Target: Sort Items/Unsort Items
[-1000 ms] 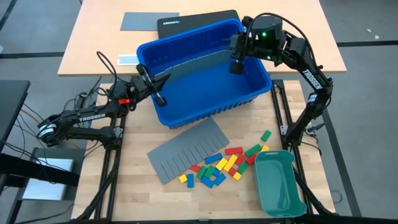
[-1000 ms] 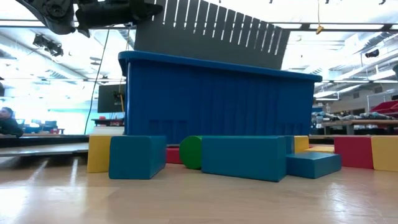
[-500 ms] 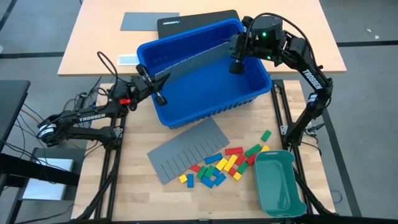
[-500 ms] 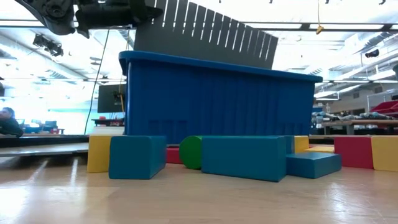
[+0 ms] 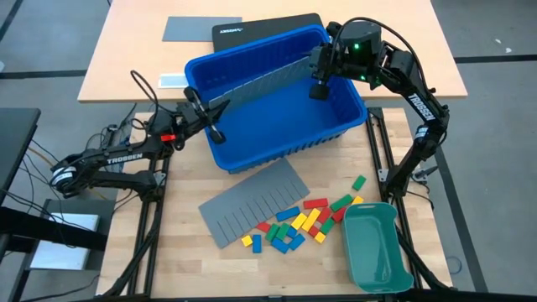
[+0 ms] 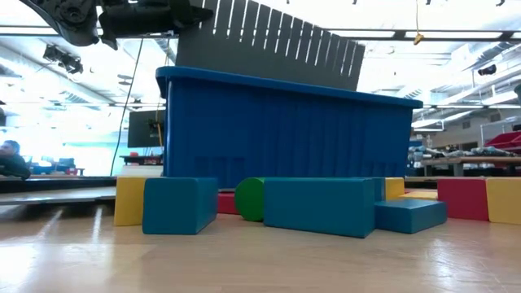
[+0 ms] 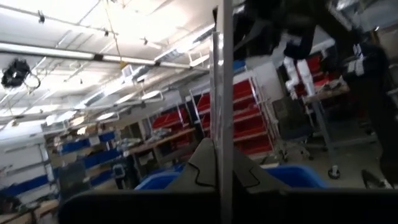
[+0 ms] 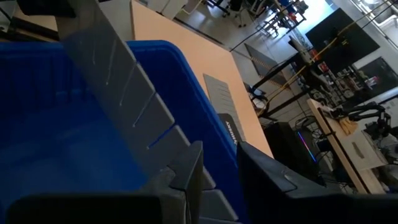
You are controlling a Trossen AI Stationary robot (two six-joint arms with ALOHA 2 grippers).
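A grey slotted divider sheet (image 5: 264, 82) hangs on edge over the blue bin (image 5: 277, 147), slanting from the bin's left rim to its far right corner. In the low view the divider sheet (image 6: 269, 45) stands above the bin (image 6: 285, 130), its right end lower. My left gripper (image 5: 214, 117) is shut on the sheet's left end, my right gripper (image 5: 318, 88) part open at its right end. The blocks (image 5: 298, 222), red, yellow, green and blue, lie loose on the table in front of the bin. My left gripper pinches the divider's left end (image 7: 222, 146) between its two fingers, coming from the table's left and pointing slightly upward. The sheet stands on edge, clear of the bin. My right gripper has the divider's right end (image 8: 177, 146) at its fingers (image 8: 193, 165), which slant down from the far right; the fingers hide the exact place of contact.
A second grey slotted divider (image 5: 252, 200) lies flat on the table between the bin and the blocks. A teal tray (image 5: 376, 247) sits at the near right. Behind the bin, a desk holds a dark flat case (image 5: 268, 29) and a grey sheet (image 5: 201, 28).
In the low view the divider's right end has drawn in a little toward the left. Both grippers have kept their places, and the left its hold.
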